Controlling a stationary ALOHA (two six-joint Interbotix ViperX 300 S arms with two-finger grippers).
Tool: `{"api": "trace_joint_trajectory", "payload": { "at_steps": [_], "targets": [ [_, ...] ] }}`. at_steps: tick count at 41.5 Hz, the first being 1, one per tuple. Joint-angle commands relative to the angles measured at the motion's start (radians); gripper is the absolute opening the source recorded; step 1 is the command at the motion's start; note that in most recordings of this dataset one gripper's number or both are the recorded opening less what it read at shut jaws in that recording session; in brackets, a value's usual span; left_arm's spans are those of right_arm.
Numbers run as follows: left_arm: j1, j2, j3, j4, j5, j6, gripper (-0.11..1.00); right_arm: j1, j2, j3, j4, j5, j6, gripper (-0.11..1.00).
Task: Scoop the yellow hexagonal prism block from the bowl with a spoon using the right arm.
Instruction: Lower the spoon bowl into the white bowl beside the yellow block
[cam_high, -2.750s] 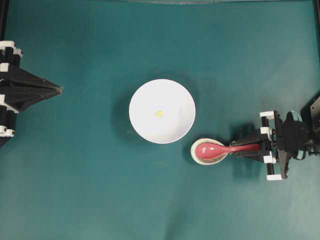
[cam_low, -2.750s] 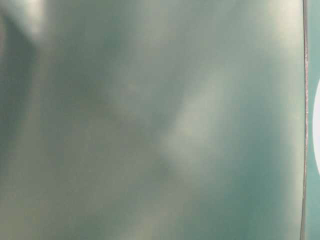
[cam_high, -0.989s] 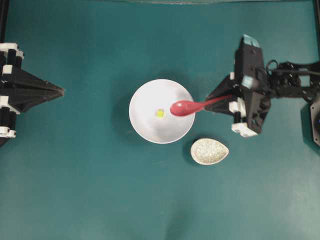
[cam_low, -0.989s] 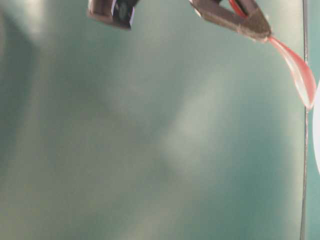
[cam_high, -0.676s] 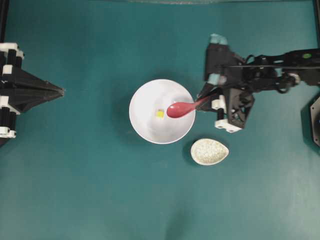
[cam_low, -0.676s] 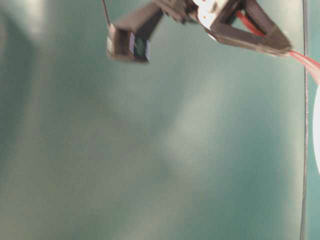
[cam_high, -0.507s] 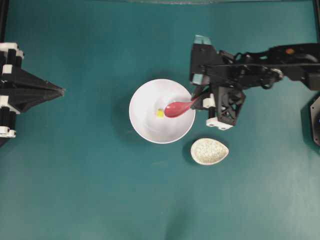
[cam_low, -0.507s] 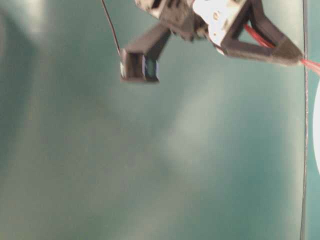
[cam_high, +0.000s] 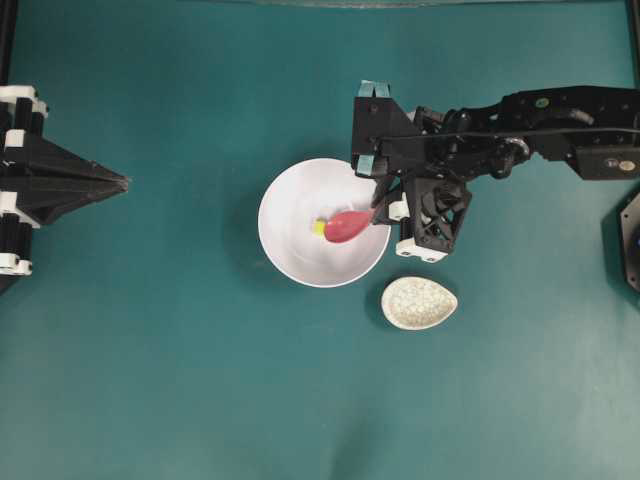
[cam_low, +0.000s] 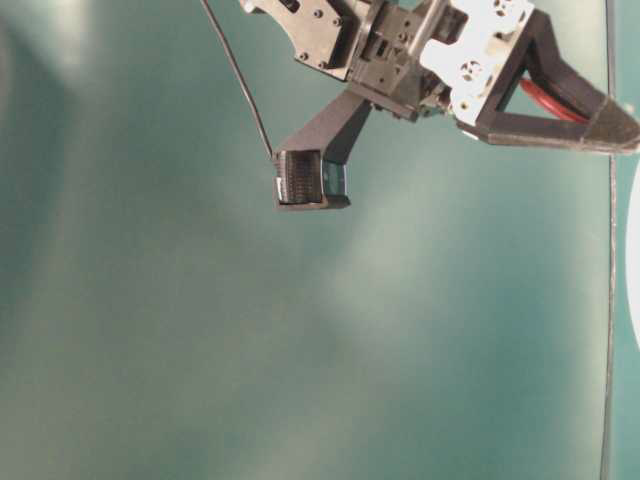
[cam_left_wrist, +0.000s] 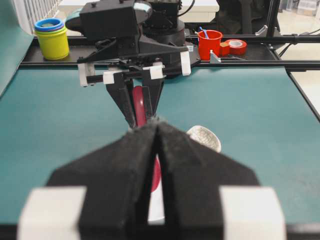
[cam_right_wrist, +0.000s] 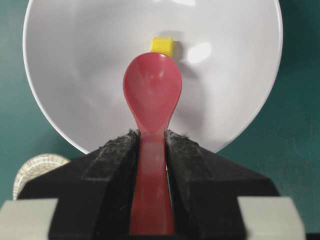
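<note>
The white bowl (cam_high: 295, 250) sits mid-table with the tiny yellow block (cam_high: 318, 227) near its centre. My right gripper (cam_high: 383, 207) is at the bowl's right rim, shut on the handle of the pinkish-red spoon (cam_high: 347, 225). The scoop is inside the bowl, its tip right against the block. In the right wrist view the spoon (cam_right_wrist: 152, 92) points at the block (cam_right_wrist: 162, 45), which lies just beyond the scoop's tip on the bowl (cam_right_wrist: 75, 60) floor; the scoop is empty. My left gripper (cam_high: 122, 181) is shut and empty at the far left.
The speckled oval spoon rest (cam_high: 418, 303) lies empty just below and right of the bowl, under my right wrist. The left wrist view shows a yellow jar (cam_left_wrist: 52, 40) and a red cup (cam_left_wrist: 209, 44) beyond the table's far edge.
My right arm lifted the spoon off the spoon rest, carried it left and lowered the scoop into the bowl up to the block. The left arm has not moved.
</note>
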Motion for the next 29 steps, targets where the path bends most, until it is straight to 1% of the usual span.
{"api": "trace_joint_trajectory", "payload": {
  "at_steps": [1,14,29],
  "targets": [
    [0.002,0.008,-0.028,0.002,-0.011,0.0,0.0,0.0,-0.012,-0.012,0.0,-0.003,0.002,0.25],
    [0.002,0.009,-0.028,0.002,-0.011,0.0,0.0,0.0,0.026,-0.011,0.0,-0.011,0.0,0.25],
    [0.002,0.008,-0.028,0.002,-0.011,0.0,0.0,0.006,0.041,-0.015,0.0,-0.089,-0.003,0.25]
  ]
}}
